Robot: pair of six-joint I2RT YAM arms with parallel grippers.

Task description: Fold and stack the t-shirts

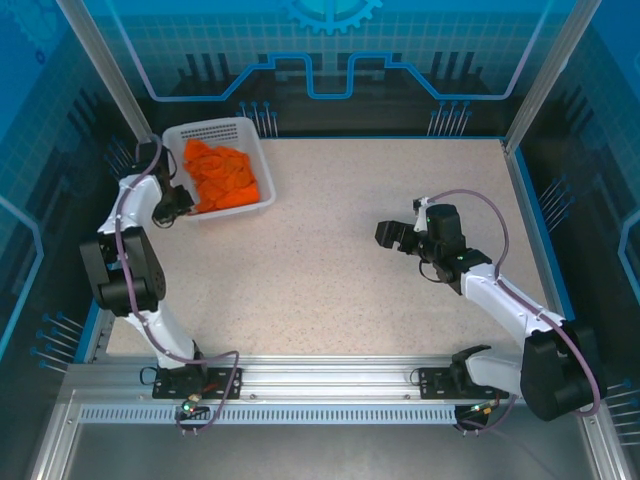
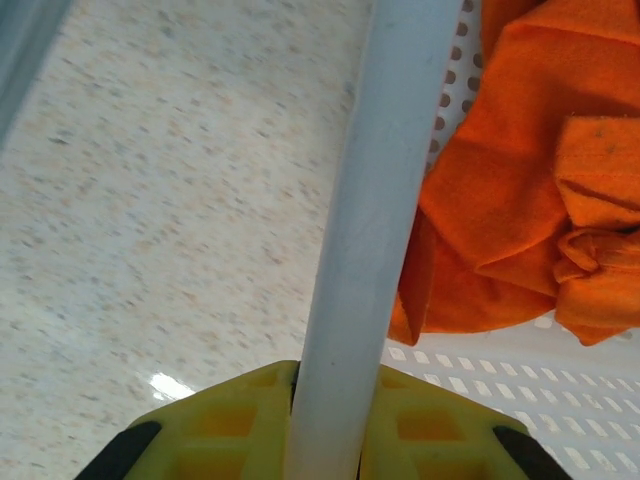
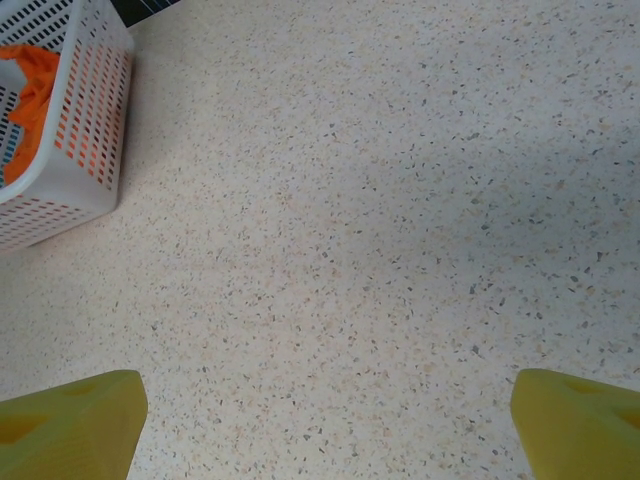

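Low in the left wrist view the left gripper (image 2: 335,425) clamps the basket (image 2: 350,200) rim, unclear from above; the right gripper (image 3: 325,420) gapes over the table (image 3: 380,220); the orange t-shirts (image 1: 220,175) heap in that basket, upper left overhead.

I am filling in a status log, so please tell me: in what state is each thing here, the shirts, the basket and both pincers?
T-shirts: crumpled, not folded, piled in the basket.
Basket: upright on the table, its left rim gripped.
Left pincer: shut on the basket rim.
Right pincer: open, holding nothing, over the table.
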